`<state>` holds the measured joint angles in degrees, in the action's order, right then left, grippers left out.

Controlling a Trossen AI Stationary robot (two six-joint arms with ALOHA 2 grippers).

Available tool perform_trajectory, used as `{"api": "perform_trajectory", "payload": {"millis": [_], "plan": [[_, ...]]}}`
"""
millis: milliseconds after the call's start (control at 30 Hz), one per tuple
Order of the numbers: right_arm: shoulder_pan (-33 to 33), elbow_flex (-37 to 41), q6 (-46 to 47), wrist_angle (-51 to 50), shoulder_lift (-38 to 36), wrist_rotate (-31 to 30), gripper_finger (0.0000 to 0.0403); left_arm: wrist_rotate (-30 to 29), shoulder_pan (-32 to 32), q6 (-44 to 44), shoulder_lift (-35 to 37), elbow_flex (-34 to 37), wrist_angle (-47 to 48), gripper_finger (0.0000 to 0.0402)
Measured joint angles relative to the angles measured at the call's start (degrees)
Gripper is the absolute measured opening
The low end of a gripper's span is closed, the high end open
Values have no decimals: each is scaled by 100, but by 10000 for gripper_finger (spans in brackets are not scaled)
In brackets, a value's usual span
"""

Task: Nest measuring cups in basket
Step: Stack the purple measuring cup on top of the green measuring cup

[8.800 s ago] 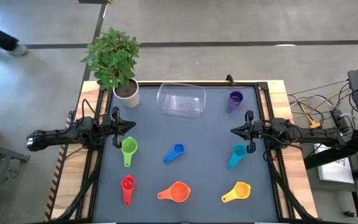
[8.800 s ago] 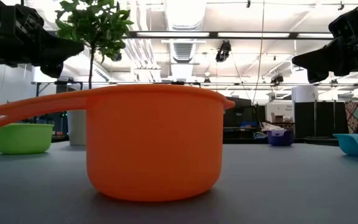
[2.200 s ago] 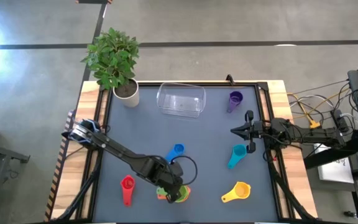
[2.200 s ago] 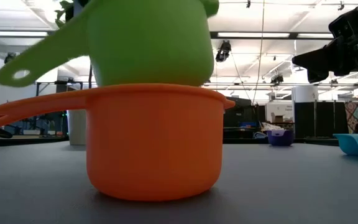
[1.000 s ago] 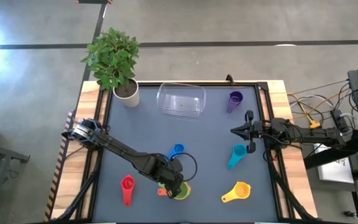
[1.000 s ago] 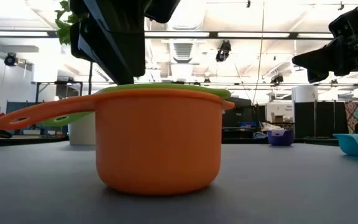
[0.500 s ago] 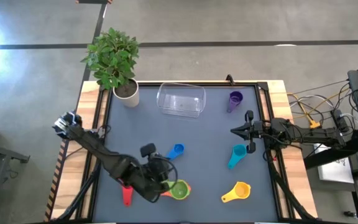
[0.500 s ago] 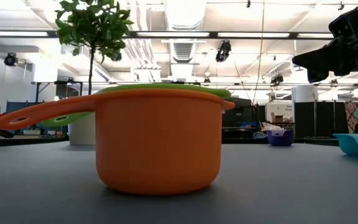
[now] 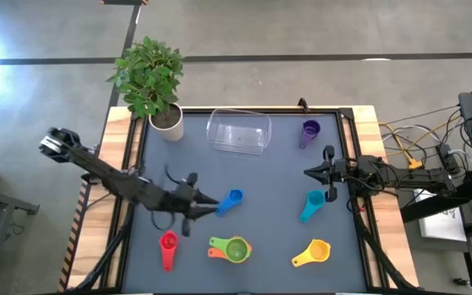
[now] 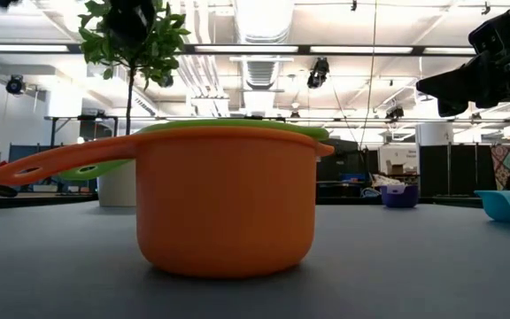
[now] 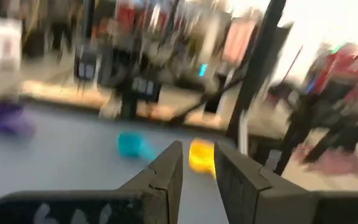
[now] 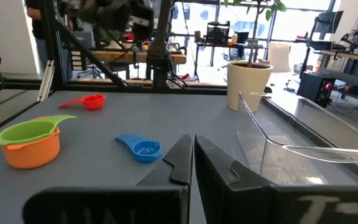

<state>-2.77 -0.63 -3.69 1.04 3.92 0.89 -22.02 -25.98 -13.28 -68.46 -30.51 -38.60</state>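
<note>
At the table's left, the left gripper (image 9: 207, 202) is hovering over the mat with nothing between its fingers, which are standing narrowly apart in the left wrist view. Just below and behind it, the red cup (image 9: 168, 242) is lying near the front left corner, handle pointing toward the front edge. Directly ahead of the fingertips, almost touching, the blue cup (image 9: 230, 201) is lying with its handle toward the gripper and its bowl away, its long axis running up and to the right, at a wide angle to the arm. That closeness is likely what the next pick turns on: the left arm is far nearer than the right one and only needs a short reach forward and down onto the handle.

Toward the front, the green cup (image 9: 235, 249) is sitting inside the orange cup (image 9: 214, 252), handles roughly together pointing left, well apart from the basket (image 9: 238, 132), which is standing empty at the back of the mat beside the potted plant (image 9: 149, 79).

Further right, the yellow cup (image 9: 314, 252) is lying near the front, the teal cup (image 9: 312, 204) at mid-table and the purple cup (image 9: 310, 131) at the back. The right gripper (image 9: 308, 171) is waiting at the right edge between those two, its fingers pressed nearly together on nothing
</note>
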Motion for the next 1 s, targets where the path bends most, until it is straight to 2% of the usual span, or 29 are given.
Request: {"api": "perform_trajectory", "payload": {"millis": [67,167,367,467,633,767,867,1000], "plan": [[-1,0,-6,2,-1,-23,9,118,91,236,127,385,-720,74],[-2,0,3,8,0,-48,9,162,132,456,272,725,-1156,74],[0,0,305,372,0,-157,9,199,127,521,323,840,-1139,74],[-2,0,960,941,0,-399,9,207,127,513,314,795,-1049,74],[-1,0,2093,1955,-2,-398,9,207,127,512,338,783,-997,74],[-1,-25,1754,2102,5,-566,9,209,113,509,412,783,-886,74],[-2,-527,1893,1122,83,-1387,9,209,112,508,481,783,-742,74],[-2,-1714,2355,-1236,622,-2794,9,209,112,516,518,783,-652,74]]}}
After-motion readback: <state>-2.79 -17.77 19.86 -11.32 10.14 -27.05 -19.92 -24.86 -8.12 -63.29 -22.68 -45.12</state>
